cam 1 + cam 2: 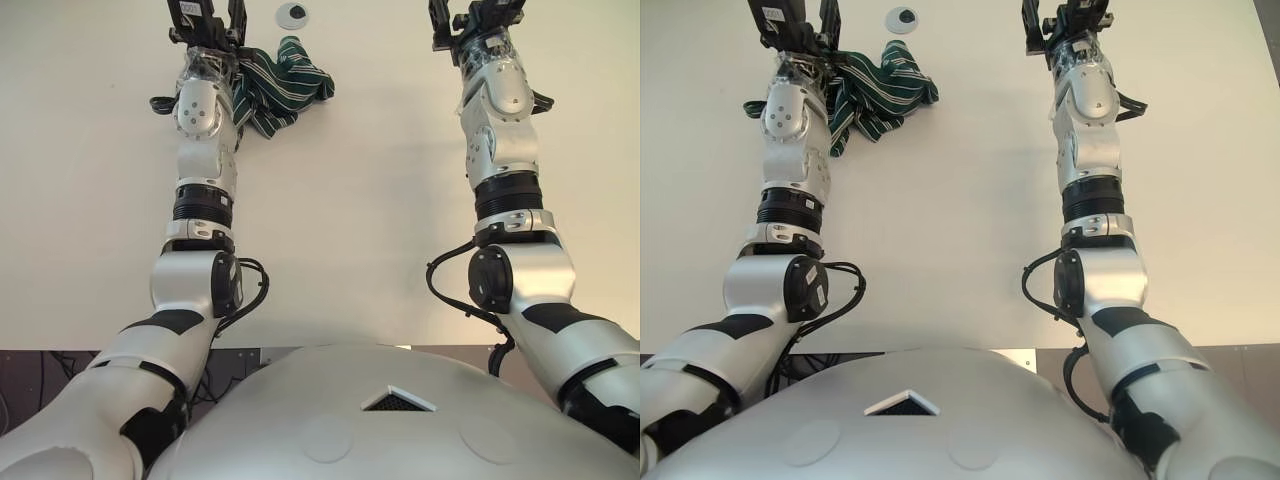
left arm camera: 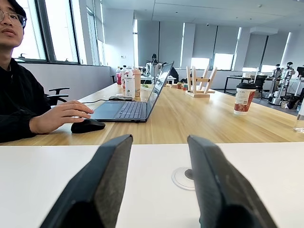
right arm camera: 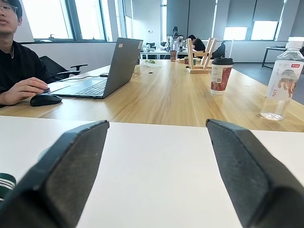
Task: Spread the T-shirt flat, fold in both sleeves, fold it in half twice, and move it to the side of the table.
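One crumpled T-shirt beside released left end effector, right end effector released, apart.

Between the fingers of the left gripper the gap is open, with white table beyond and a flat round disc past the fingertips. The bunched T-shirt lies behind those fingers, against the wrist's inner side. The right gripper has fingers spread wide, with bare tabletop between and ahead.
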Tool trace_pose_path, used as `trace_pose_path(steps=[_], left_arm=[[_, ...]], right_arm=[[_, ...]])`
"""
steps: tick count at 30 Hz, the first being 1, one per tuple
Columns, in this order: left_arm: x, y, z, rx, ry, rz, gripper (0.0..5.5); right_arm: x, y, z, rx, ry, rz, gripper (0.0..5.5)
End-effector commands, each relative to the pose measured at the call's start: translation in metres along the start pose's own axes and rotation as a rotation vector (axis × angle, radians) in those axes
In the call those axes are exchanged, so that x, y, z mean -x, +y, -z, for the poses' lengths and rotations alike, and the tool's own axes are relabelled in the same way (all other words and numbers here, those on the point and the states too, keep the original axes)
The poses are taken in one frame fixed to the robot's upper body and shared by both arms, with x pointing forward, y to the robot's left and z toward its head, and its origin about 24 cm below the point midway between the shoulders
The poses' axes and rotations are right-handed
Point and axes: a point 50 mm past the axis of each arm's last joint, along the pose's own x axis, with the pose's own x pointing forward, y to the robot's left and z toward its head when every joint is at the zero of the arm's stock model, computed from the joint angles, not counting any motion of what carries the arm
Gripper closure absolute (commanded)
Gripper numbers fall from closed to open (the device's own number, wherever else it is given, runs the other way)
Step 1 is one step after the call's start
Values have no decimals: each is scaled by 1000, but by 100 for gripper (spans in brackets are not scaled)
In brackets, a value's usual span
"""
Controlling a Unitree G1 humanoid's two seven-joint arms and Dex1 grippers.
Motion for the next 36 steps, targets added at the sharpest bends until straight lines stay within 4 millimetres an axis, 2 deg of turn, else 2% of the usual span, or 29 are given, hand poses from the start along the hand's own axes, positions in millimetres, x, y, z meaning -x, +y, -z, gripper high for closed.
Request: trace_pose_path(steps=[1,3,6,8,11,14,16,18,21,23,27,31,34,36], left_arm=[[-4,36,-20,-79,-10,12,339],[-4,58,-26,-137,26,31,339],[-2,77,-27,-249,117,128,339],[2,88,-26,-286,193,195,339],[2,90,-19,-285,280,269,339],[-13,63,-12,-111,275,267,339],[-21,34,-4,7,275,298,339],[-17,18,15,9,346,284,339],[7,18,57,-94,570,229,339],[30,16,85,-98,722,237,339],[54,-12,113,-31,847,328,339],[63,-62,120,133,885,456,339],[68,-96,110,320,927,539,339],[74,-108,100,374,942,570,339]], right_arm=[[1,9,0,12,11,-87,175],[2,22,2,22,43,-237,175],[3,37,5,27,124,-448,175],[4,42,5,21,154,-519,175],[6,42,6,5,173,-537,175],[5,42,5,-19,175,-523,175],[6,39,6,-28,177,-506,175],[5,39,5,-23,176,-502,175],[2,40,-2,-24,159,-505,175],[1,37,-4,-12,156,-493,175],[2,25,-3,-6,161,-451,175],[4,20,-3,-8,160,-426,175],[5,12,-5,-2,156,-402,175],[6,6,-6,1,153,-384,175]])
